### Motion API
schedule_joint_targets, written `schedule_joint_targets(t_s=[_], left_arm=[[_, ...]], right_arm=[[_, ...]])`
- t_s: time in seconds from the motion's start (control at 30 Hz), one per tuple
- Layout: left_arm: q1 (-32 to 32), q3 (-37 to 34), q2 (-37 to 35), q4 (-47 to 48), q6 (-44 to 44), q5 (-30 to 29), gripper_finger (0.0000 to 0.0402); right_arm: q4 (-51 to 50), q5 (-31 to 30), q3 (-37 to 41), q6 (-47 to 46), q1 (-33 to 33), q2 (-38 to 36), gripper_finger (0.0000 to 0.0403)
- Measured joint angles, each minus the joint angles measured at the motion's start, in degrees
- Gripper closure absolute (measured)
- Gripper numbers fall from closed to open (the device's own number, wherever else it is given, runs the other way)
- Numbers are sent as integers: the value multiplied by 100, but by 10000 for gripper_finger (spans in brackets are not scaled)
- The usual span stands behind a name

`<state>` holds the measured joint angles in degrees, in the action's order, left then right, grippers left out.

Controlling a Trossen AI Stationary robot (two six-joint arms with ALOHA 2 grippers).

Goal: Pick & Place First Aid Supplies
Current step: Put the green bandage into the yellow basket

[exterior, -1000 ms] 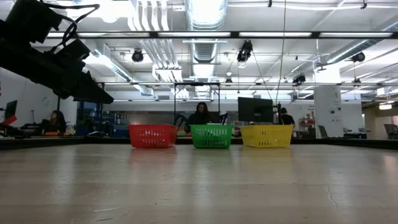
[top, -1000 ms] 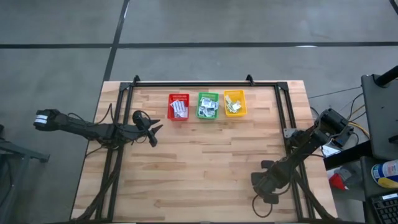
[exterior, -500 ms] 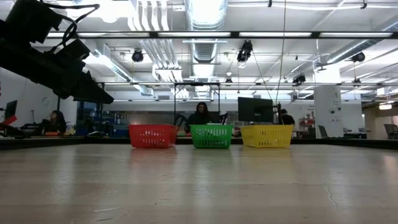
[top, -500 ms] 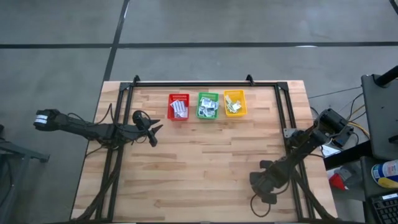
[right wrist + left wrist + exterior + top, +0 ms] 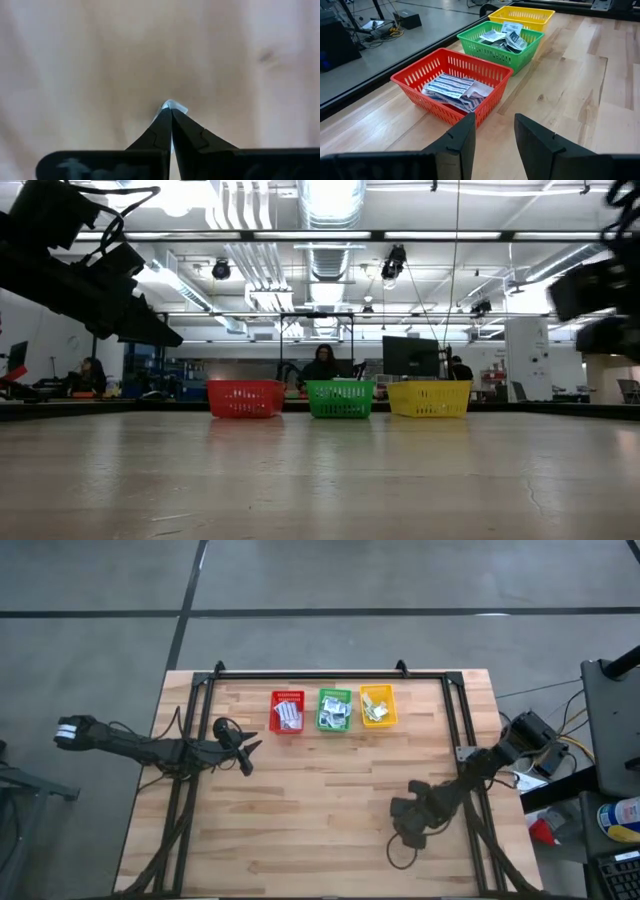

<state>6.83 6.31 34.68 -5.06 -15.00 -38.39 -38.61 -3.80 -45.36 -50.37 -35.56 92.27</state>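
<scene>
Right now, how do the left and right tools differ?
Left tool is open and empty, near the red basket; right tool is shut, a small white scrap pinched at its tip, over bare table far from the baskets. Both are dark two-finger tools.

Three baskets [image 5: 333, 709] rowed at far edge, open tabletop [image 5: 320, 810] before them

No readable text, label, brand, number or sign for you anywhere. Packets in red basket [image 5: 451, 85] show blue stripes only, print too small to read. Packets in green basket [image 5: 501, 41] carry dark marks, illegible. Monitor [image 5: 410, 356] in room behind table dark.
</scene>
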Motion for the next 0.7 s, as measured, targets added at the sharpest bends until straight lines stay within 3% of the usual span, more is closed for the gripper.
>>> schedule_joint_targets(t_s=[0.13,0.4,0.57,0.7], left_arm=[[2,0,0,-2,0,0,268],[0,0,0,0,0,-2,268],[2,0,-2,-2,0,-2,268],[2,0,-2,-3,0,-2,268]], right_arm=[[-37,-348,44,337,293,-368,395],[265,-298,51,1467,1107,-1314,395],[761,-147,72,2138,1620,-1910,395],[1538,370,72,2908,2132,-2362,395]])
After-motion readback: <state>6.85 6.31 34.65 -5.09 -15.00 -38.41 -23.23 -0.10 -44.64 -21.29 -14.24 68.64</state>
